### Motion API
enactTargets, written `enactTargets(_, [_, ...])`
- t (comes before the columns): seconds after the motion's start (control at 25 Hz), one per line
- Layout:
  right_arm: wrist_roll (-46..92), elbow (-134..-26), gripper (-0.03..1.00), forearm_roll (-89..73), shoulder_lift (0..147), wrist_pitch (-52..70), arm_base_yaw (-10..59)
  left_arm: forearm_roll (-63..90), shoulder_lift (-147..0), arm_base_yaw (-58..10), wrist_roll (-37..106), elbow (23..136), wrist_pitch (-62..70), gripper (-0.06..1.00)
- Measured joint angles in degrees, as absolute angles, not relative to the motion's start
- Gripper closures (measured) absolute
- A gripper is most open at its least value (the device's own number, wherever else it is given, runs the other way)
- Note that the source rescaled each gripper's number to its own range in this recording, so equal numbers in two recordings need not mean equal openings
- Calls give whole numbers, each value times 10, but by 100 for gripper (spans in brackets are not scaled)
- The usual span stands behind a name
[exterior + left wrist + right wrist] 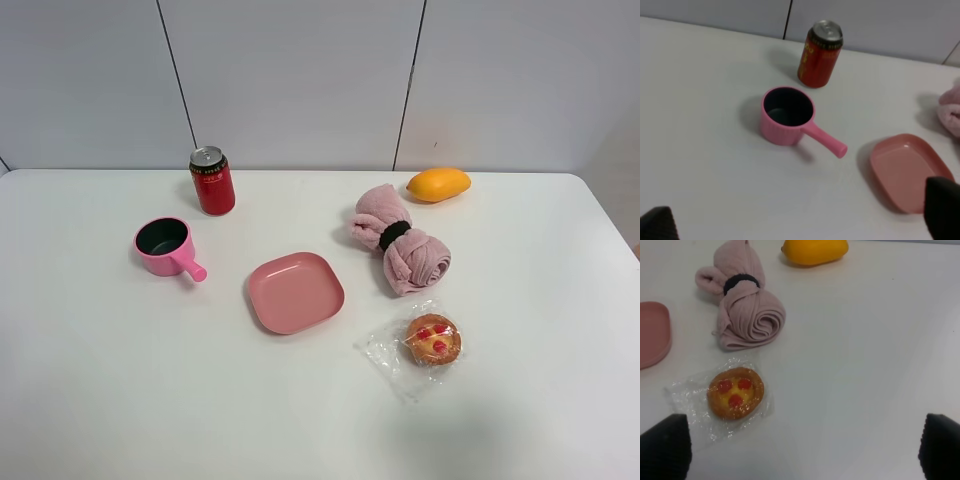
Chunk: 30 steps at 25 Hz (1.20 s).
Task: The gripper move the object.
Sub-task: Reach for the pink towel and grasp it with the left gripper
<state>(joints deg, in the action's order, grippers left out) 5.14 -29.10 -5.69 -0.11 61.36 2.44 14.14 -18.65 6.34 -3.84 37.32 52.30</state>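
We see the towel [400, 238] lying between mango [438, 184] and pastry [432, 339], the left gripper [800, 216] and right gripper [802, 447] both spread wide, empty.

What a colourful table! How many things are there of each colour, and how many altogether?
Pink: 3 (smooth cup with a handle, square plate, soft rolled towel bound by a black band)
Red: 1 (metal drink can)
Yellow-orange: 1 (smooth mango-like fruit)
Golden-brown: 1 (small round tart in clear wrap)
Total: 6
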Motion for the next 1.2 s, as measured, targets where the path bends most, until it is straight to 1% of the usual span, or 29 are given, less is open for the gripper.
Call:
enactTargets(0.56, [51, -291, -3, -57, -1, 614, 24, 172, -451, 63, -41, 383, 284, -6])
enactTargets(0.8, [51, -291, -3, -57, -1, 614, 24, 170, -562, 60, -29, 418, 268, -6])
enactTargets(1.04, [51, -291, -3, -57, -1, 614, 24, 153, -641, 3, -18, 481, 249, -6])
enactTargets(1.08, [51, -291, -3, -57, -1, 614, 24, 150, -672, -30, -18, 508, 242, -6])
enactTargets(1.2, [51, -291, -3, -57, -1, 614, 24, 150, -713, -81, -18, 544, 230, -6])
